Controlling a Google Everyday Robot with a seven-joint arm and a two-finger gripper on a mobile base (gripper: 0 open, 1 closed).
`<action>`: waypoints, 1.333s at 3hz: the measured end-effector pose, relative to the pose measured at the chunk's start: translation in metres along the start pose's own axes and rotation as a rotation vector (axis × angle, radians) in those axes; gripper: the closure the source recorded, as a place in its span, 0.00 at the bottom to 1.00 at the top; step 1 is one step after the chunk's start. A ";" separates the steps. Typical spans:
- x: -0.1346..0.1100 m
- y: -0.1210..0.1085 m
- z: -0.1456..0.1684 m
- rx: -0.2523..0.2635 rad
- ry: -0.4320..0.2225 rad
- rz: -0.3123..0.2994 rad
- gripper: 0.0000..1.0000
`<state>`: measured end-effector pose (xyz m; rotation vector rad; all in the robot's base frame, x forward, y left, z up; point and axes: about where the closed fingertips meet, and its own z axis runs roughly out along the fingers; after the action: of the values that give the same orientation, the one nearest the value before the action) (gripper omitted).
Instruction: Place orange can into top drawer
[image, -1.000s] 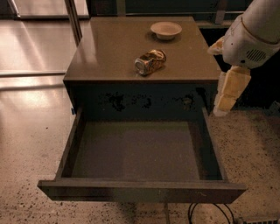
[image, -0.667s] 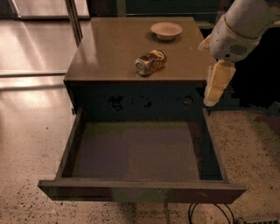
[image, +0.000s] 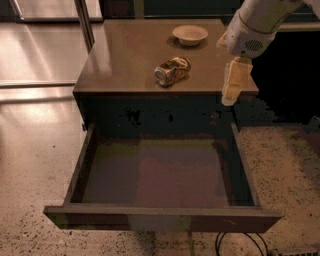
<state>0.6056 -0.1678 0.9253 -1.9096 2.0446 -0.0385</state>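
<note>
Sideways, the orange can (image: 172, 70) lies near the hand (image: 229, 97) at the cabinet (image: 125, 75) edge.

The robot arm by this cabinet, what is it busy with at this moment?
The gripper hangs over the right front edge of the cabinet top, holding nothing. The orange can lies on its side on that top, left of the gripper and untouched. The top drawer stands pulled open with nothing inside.
</note>
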 end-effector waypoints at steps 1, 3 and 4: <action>-0.007 -0.007 0.005 0.013 -0.004 -0.022 0.00; -0.007 -0.070 0.048 -0.009 0.036 -0.103 0.00; -0.021 -0.130 0.089 0.010 0.034 -0.142 0.00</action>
<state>0.7551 -0.1413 0.8790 -2.0577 1.9231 -0.1157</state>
